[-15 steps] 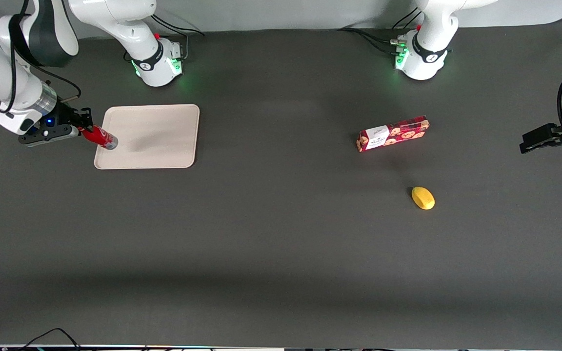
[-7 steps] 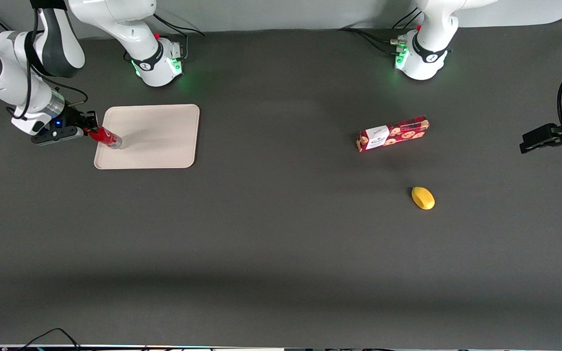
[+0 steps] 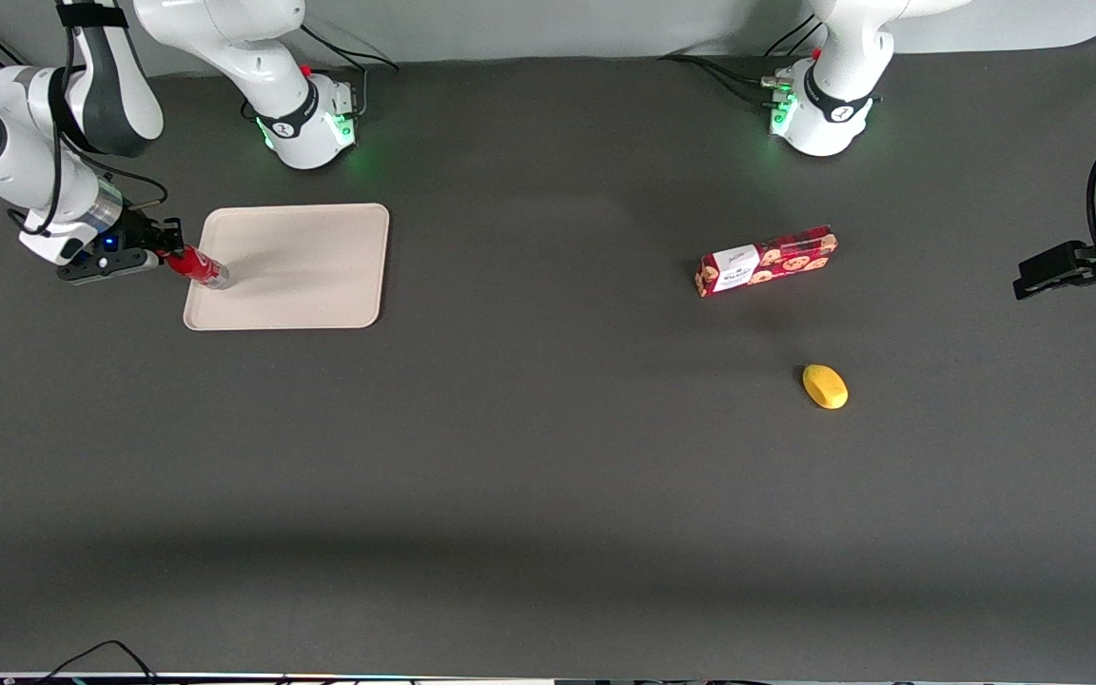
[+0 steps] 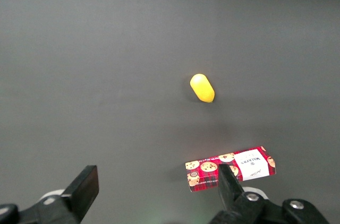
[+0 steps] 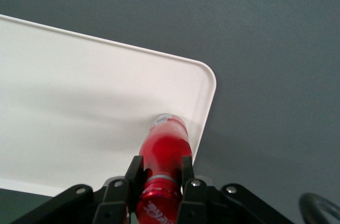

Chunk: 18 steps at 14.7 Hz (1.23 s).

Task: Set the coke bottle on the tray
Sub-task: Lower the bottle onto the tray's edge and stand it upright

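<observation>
Gripper [image 3: 167,257] clenched on coke bottle [image 3: 198,268]; its base is just inside tray's left edge.

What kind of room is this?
Probably a robot test lab: a dark table with only a tray, cookie box and lemon, and a gripper holding a coke bottle.

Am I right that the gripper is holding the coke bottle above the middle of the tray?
Not quite: the gripper does hold the coke bottle, but at the tray's side nearer the working arm, close to the rim, as the right wrist view shows.
</observation>
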Each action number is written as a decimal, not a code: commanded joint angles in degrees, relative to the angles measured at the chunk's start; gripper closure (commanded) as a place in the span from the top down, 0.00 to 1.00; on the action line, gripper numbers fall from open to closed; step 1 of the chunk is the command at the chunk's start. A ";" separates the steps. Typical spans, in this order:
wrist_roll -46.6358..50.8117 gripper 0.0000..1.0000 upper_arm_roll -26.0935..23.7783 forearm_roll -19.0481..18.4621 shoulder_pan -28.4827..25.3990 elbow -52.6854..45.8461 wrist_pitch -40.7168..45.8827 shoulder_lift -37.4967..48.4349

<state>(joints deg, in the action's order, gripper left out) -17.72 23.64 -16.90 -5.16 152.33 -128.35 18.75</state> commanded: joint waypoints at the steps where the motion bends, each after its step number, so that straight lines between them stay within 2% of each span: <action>1: -0.91 0.07 0.70 -1.29 0.24 0.07 -1.37 -0.38; 5: -0.74 0.07 0.97 -1.03 0.24 0.07 -1.46 -0.56; 7: -0.73 0.17 1.49 -0.77 0.24 0.07 -1.55 -1.17; 8: -0.73 0.26 1.67 -0.68 0.15 0.07 -1.72 -1.35; 10: -0.39 0.84 1.76 -0.50 0.15 -0.02 -2.08 -2.14; 11: -0.21 0.94 1.76 -0.41 0.06 -0.10 -2.08 -2.14; 12: -0.21 1.00 1.76 -0.41 0.06 -0.19 -1.99 -2.14; 16: -0.12 1.00 1.67 1.16 -0.29 -1.50 -0.50 -1.70; 18: -0.29 1.00 1.32 3.09 -0.81 -5.79 4.40 -1.44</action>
<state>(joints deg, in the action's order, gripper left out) -17.69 25.09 -16.61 -5.20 151.58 -129.09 16.92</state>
